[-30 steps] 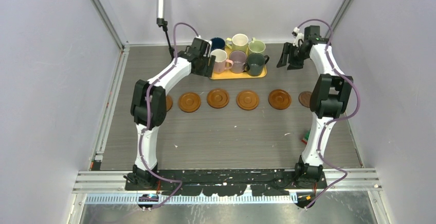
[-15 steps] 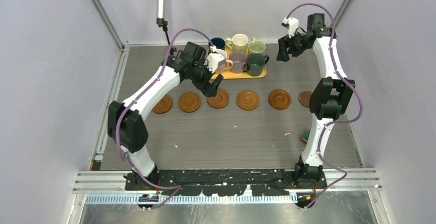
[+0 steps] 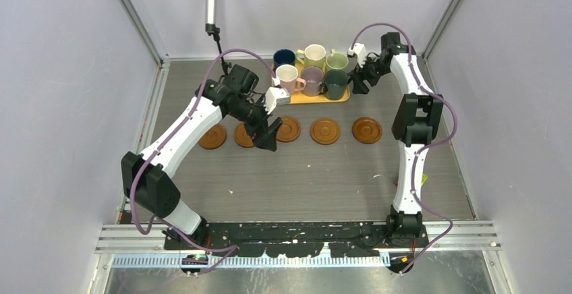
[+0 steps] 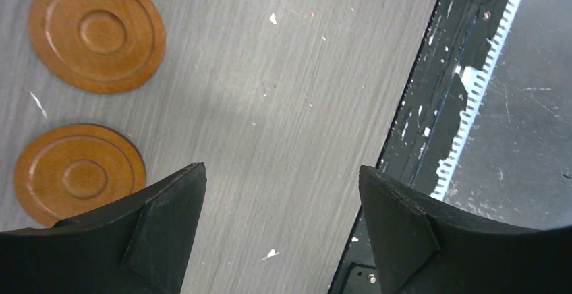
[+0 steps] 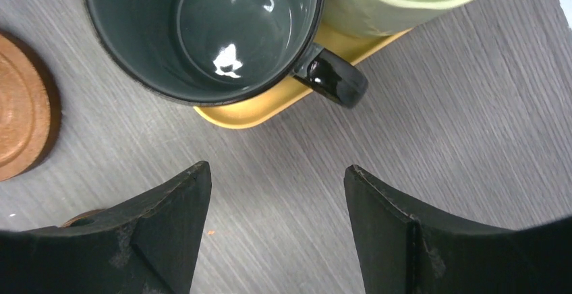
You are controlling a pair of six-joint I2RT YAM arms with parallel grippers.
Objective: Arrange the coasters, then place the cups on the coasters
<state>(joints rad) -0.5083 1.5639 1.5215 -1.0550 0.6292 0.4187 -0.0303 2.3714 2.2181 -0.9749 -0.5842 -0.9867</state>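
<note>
Several brown coasters (image 3: 325,131) lie in a row across the table; two coasters (image 4: 96,31) show in the left wrist view. All the cups stand on the yellow-orange tray (image 3: 305,98): navy (image 3: 284,56), pale yellow (image 3: 314,54), light green (image 3: 336,60), pink (image 3: 287,75), mauve (image 3: 311,78), dark green (image 3: 334,81). My left gripper (image 3: 266,132) (image 4: 281,169) hangs open and empty over the row, partly hiding one coaster. My right gripper (image 3: 357,81) (image 5: 276,167) is open and empty, just right of the dark green cup (image 5: 202,31), near its handle (image 5: 334,81).
A metal pole (image 3: 211,4) hangs at the back left, close to the left arm's wrist. Walls close in both sides. The black base rail (image 4: 432,125) runs along the near edge. A small coloured block (image 3: 423,179) peeks out behind the right arm's lower link.
My left gripper swung from the tray's left end down over the coaster row and opened wider. My right gripper moved left to the dark green cup and opened wider.
</note>
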